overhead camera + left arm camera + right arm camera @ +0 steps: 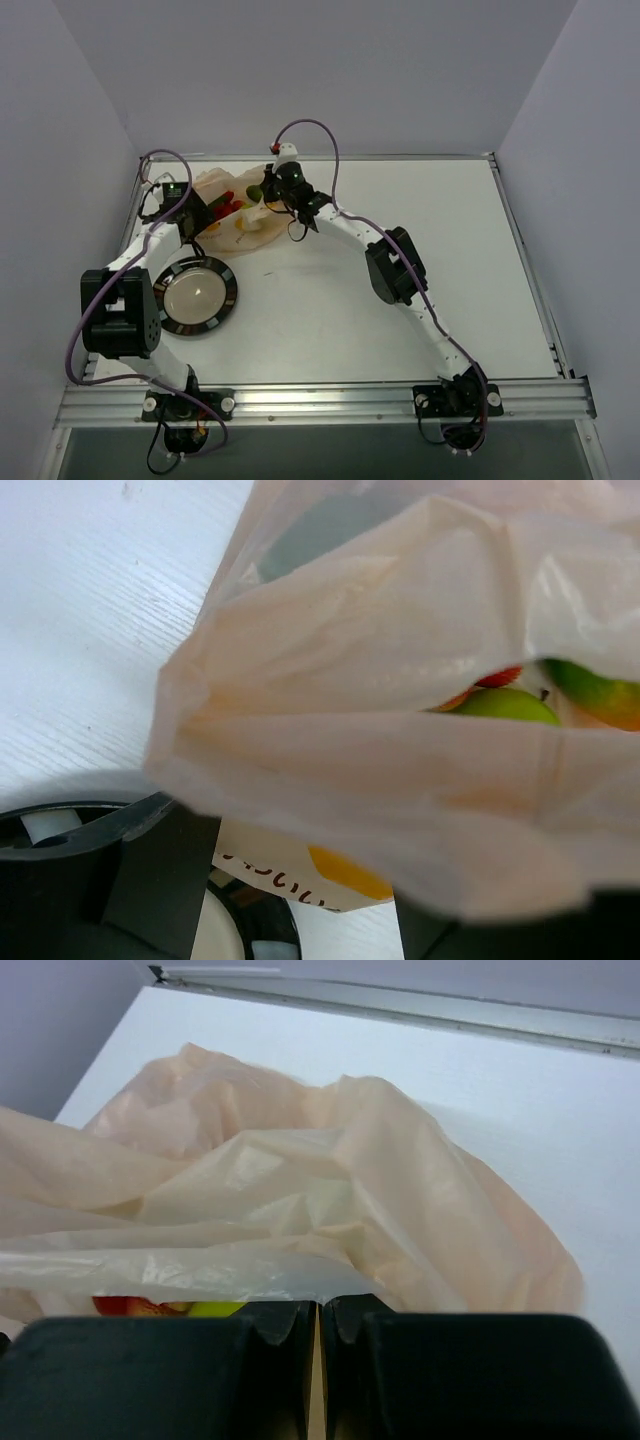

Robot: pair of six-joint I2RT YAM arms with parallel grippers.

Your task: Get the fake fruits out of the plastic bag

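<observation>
The plastic bag (235,208) lay crumpled at the far left of the white table (420,210), just beyond the black-rimmed plate (169,313), with both arms reaching to it. The right gripper (316,1326) had its jaws pressed together on a thin strip of the film at the mouth of the bag. The left gripper (193,222) stood spread, and a fold of the bag lay across its gap. Inside the bag were a green pear (505,705), a mango-like fruit (602,692) and a red piece (499,676). The film is probably very light, soft and slippery, so it is better held by a gathered edge. The glossy, hard fruits may roll, and each should be taken across its widest part.
</observation>
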